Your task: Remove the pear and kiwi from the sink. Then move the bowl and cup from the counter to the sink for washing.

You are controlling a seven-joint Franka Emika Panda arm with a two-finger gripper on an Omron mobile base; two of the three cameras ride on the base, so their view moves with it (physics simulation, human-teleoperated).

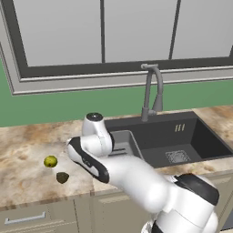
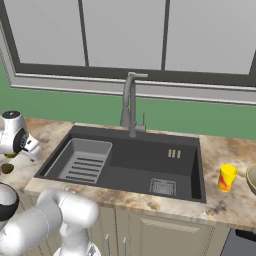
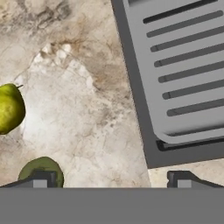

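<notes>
**Fruit on the counter, cup and bowl wait on the far side**

Marbled beige counter [image 1: 27, 150] runs under a wide window and a green wall, and both fruits are sitting on it, left of the sink [image 1: 182, 136]. Pear [image 1: 50, 161], bright yellow-green, lies just beyond the kiwi [image 1: 62, 177], the two close together but apart. From the hand camera the pear [image 3: 8, 109] sits at the left edge and the kiwi [image 3: 41, 170] pokes up beside the left fingertip. Gripper [image 3: 109, 179] hangs over bare stone, jaws spread wide, nothing between them, with the ribbed grey tray [image 3: 183, 65] at the sink's left end just beside it. Basin itself shows only the tray and drain, gooseneck faucet [image 2: 131, 105] standing behind. Over on the right-hand counter, a yellow cup [image 2: 227, 177] stands upright, and the bowl [image 2: 251, 177] peeks in at the frame edge beside it.
</notes>
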